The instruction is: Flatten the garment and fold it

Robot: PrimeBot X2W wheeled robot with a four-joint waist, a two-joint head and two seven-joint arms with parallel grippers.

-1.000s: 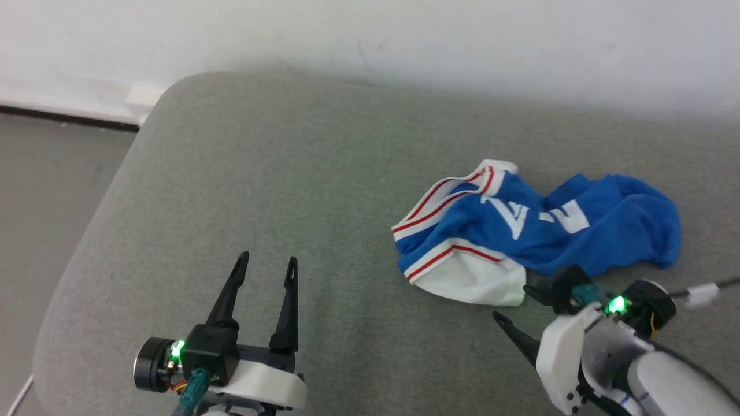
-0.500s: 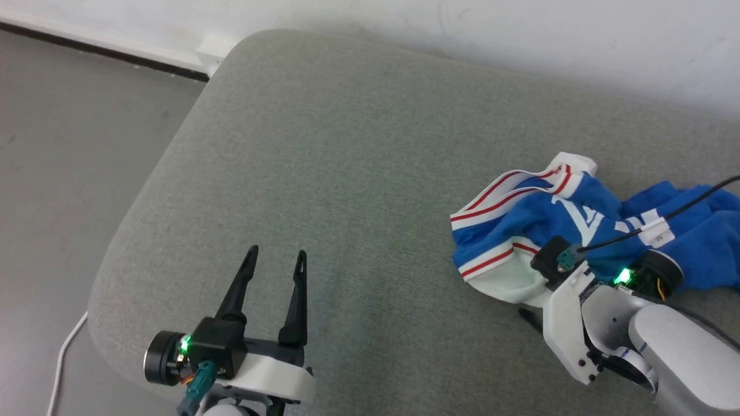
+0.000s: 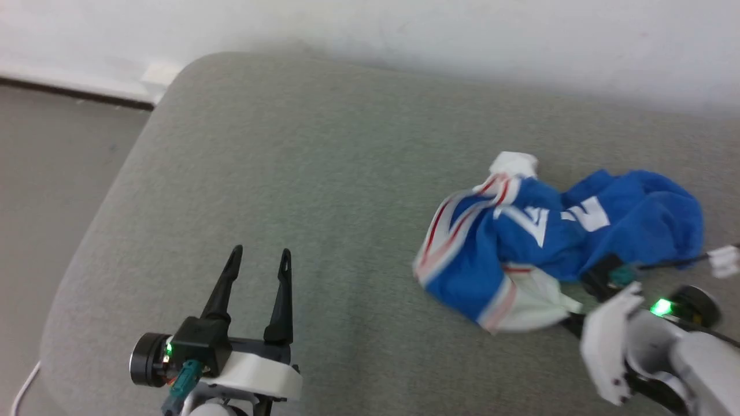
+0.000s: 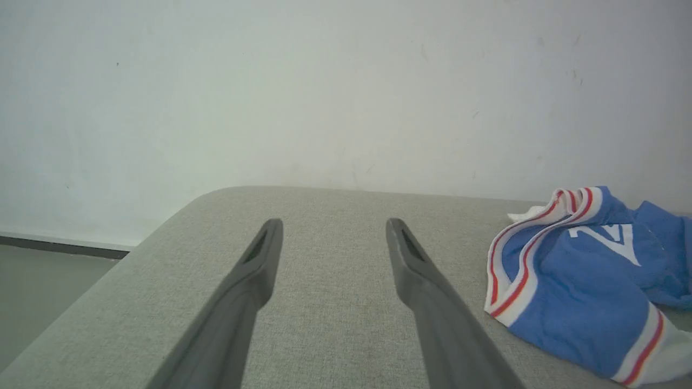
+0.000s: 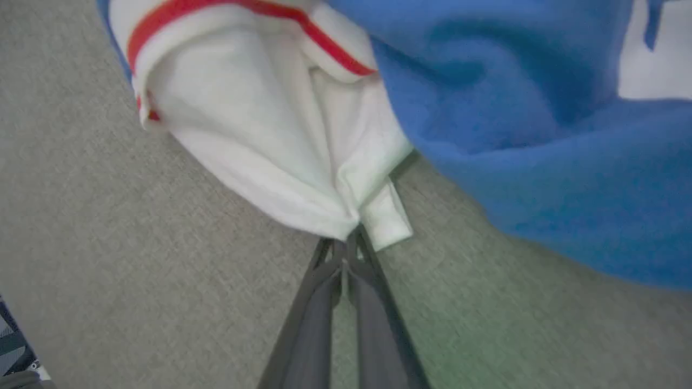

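At the near white sleeve end of the garment, right gripper pinches cloth, bulk lying beyond its fingertips; left gripper, spread, stands well apart.

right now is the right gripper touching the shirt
Touching. In the right wrist view the right gripper is shut on a pinch of the white sleeve end of the shirt, with the cloth bunched at its tips.

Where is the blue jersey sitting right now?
In the head view the blue jersey lies crumpled on the right part of the grey cushion, its white edge pinched by the right gripper, well clear of the left gripper.
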